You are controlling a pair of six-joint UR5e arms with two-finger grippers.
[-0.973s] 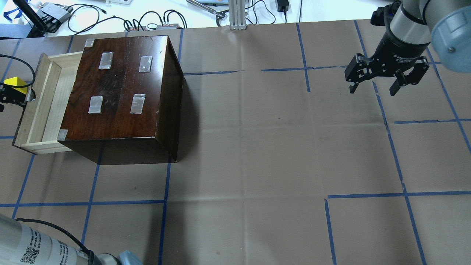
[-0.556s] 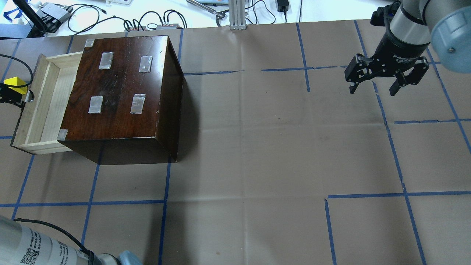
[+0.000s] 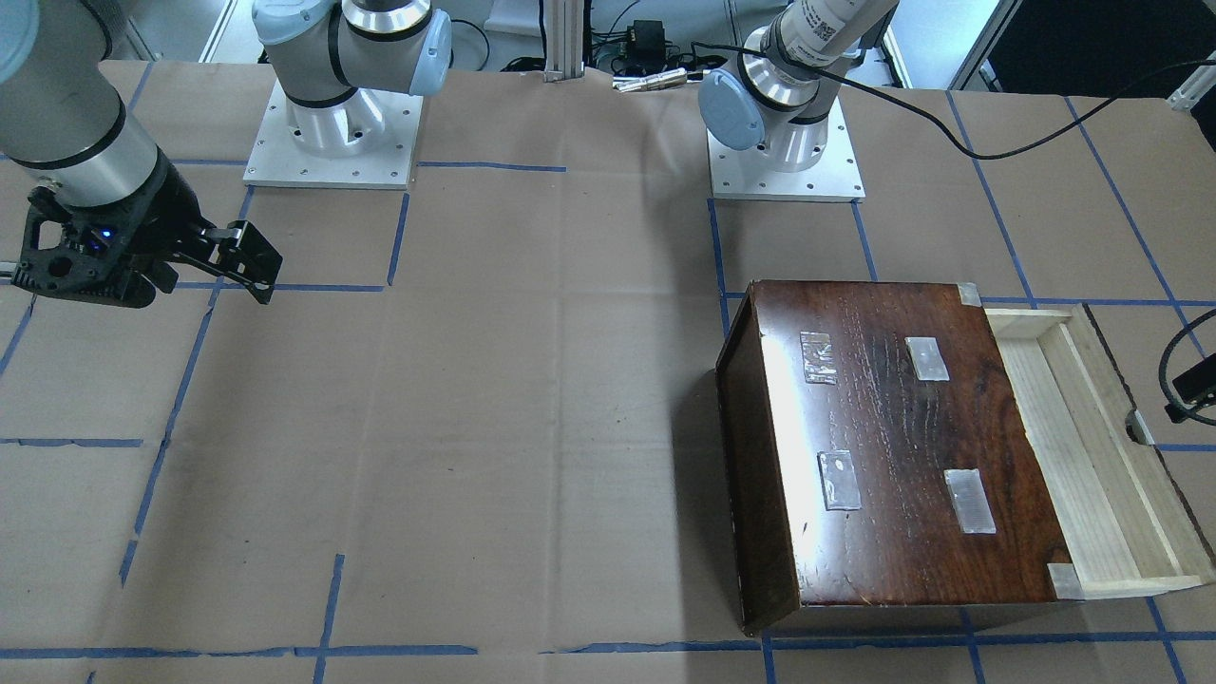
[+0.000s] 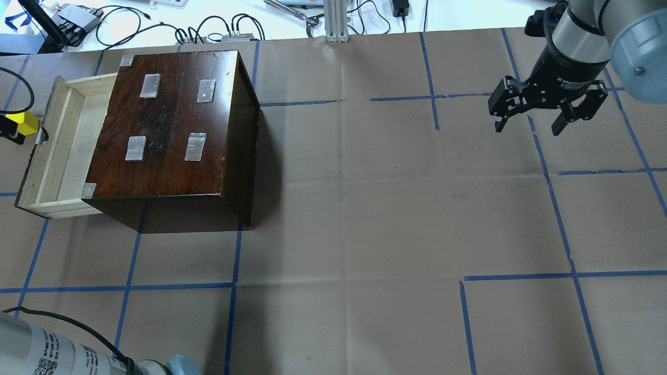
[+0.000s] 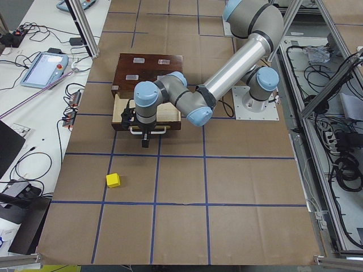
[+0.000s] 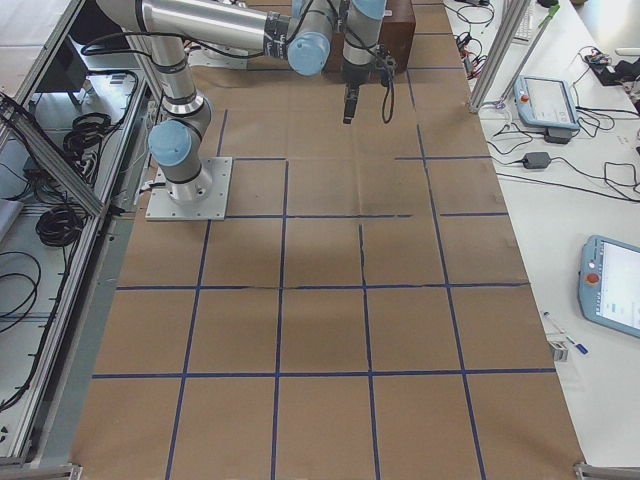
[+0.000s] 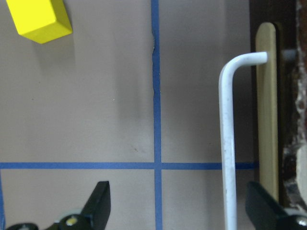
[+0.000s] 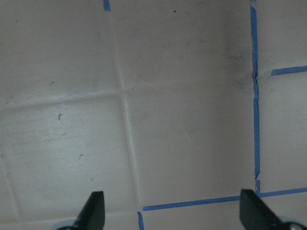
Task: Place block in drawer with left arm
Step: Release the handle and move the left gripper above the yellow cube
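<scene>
The yellow block (image 5: pixel 113 180) lies on the paper-covered table, apart from everything; it shows at the top left of the left wrist view (image 7: pixel 41 19) and at the left edge of the overhead view (image 4: pixel 26 122). The pale wood drawer (image 4: pixel 57 151) is pulled out of the dark brown box (image 4: pixel 172 130); it also shows in the front view (image 3: pixel 1092 456). My left gripper (image 7: pixel 180 208) is open and empty just in front of the drawer's white handle (image 7: pixel 229 143). My right gripper (image 4: pixel 529 127) is open and empty, far to the right.
The dark box (image 3: pixel 893 446) has several tape patches on top. Blue tape lines grid the brown paper. Cables and devices lie on the white bench beyond the table's far edge (image 4: pixel 219 31). A loose black cable (image 3: pixel 997 133) trails from the left arm.
The drawer has slid slightly further out of the box. My left gripper has risen a little. The right arm has not moved.
</scene>
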